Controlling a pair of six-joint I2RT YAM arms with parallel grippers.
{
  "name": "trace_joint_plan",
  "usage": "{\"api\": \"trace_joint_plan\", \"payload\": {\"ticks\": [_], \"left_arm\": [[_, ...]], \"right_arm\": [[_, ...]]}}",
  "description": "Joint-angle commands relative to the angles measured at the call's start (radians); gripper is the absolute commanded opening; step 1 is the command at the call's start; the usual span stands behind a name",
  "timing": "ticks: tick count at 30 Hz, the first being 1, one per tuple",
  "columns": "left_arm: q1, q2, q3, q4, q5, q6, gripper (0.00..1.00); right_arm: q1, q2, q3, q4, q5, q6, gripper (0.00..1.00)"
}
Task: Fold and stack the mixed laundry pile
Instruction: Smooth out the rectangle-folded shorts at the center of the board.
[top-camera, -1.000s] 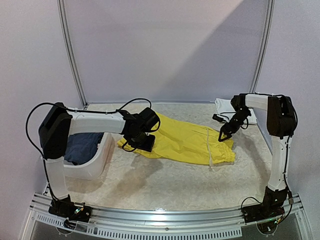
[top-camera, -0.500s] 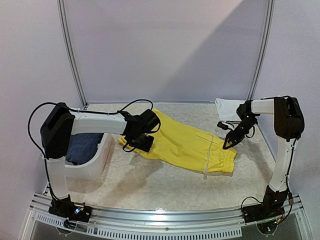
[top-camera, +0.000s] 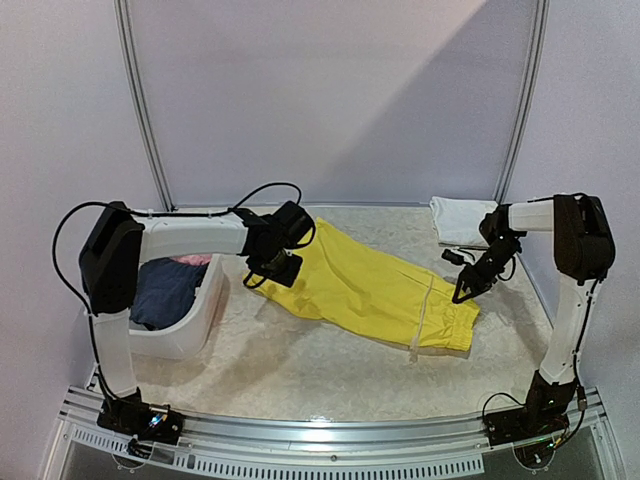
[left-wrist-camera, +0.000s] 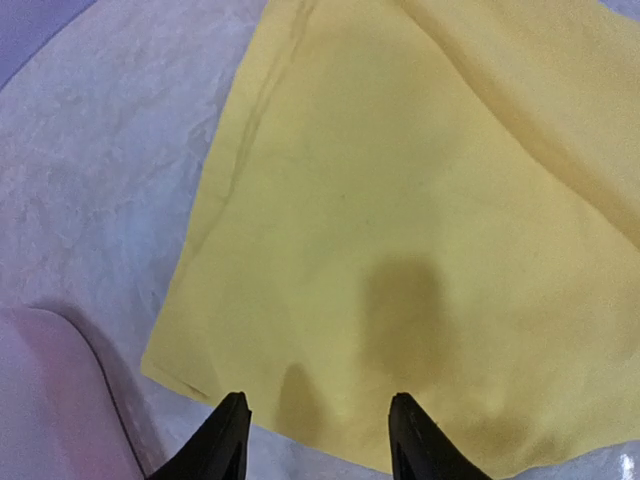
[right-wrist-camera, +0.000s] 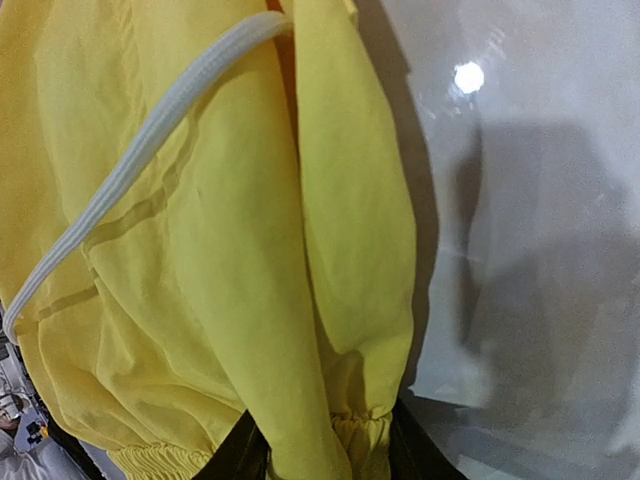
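Yellow shorts (top-camera: 370, 285) diagonal, waistband (top-camera: 447, 325) toward near right.

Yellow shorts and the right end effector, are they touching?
Touching. In the right wrist view the waistband of the yellow shorts sits bunched between the fingers of the right end effector, against both.

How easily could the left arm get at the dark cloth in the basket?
Probably yes: the basket stands open beside it, the dark cloth lies exposed, and the left hand looks empty.

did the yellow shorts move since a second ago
Yes: the yellow shorts slid right, their left edge now farther from the white basket.
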Motion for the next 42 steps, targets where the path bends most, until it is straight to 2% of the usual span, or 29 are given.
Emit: {"api": "trace_joint_plan", "payload": {"ticks": [1,5,8,12,19,27,35,42], "left_arm": [[0.049,0.044,0.173,-0.045,0.003,0.076,0.49],[0.070,0.124,0.324,-0.112,0.081,0.102,0.50],[0.073,0.154,0.380,-0.122,0.119,0.095,0.50],[0.073,0.147,0.348,-0.089,0.154,0.073,0.50],[0.073,0.100,0.296,-0.090,0.177,0.083,0.49],[0.073,0.082,0.260,-0.110,0.168,0.093,0.49],[0.073,0.107,0.291,-0.127,0.171,0.098,0.49],[0.052,0.110,0.292,-0.103,0.213,0.104,0.49]], "right_arm": [[-0.051,-0.048,-0.055,-0.007,0.067,0.044,0.35],[-0.098,-0.077,-0.068,-0.031,0.048,0.065,0.34],[-0.110,-0.098,-0.080,-0.036,0.037,0.057,0.38],[-0.109,-0.109,-0.062,-0.018,0.029,0.035,0.39],[-0.109,0.021,0.113,0.037,0.175,0.023,0.38],[-0.096,0.153,0.294,0.051,0.139,0.084,0.39],[-0.082,0.175,0.392,0.015,0.137,0.091,0.47],[-0.082,0.164,0.360,0.024,0.172,0.086,0.65]]}}
